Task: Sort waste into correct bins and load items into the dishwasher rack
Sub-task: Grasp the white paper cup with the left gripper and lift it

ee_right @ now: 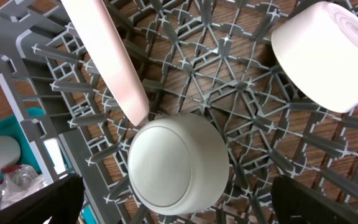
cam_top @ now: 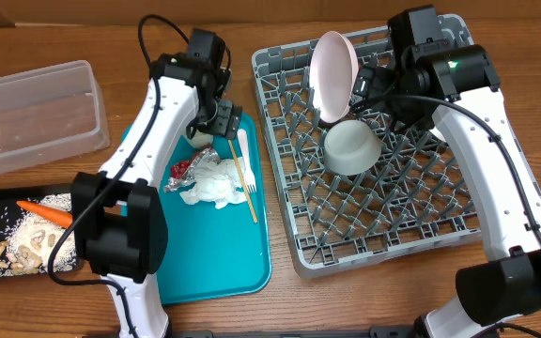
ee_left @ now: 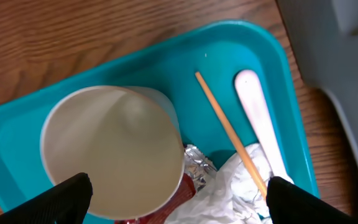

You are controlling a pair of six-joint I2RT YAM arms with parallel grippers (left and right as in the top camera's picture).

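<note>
The left gripper (ee_left: pixel 180 198), jaws wide apart, hangs over the white round cup (ee_left: pixel 110 149) on the teal plastic tray (ee_left: pixel 229 50). In the upper centre of the overhead view, the arm nearly hides the cup. The right gripper (ee_right: pixel 178 200), also wide, is over the grey lattice rack (ee_right: pixel 73 146).

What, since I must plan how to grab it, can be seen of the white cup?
The white cup is a plain round tumbler, cream inside, matte like paper or plastic, and empty. It seems to stand upright near a corner of the teal tray, with its mouth toward the left wrist camera. The foil wrapper lies against its side. The left gripper hovers above it, jaws open.
</note>
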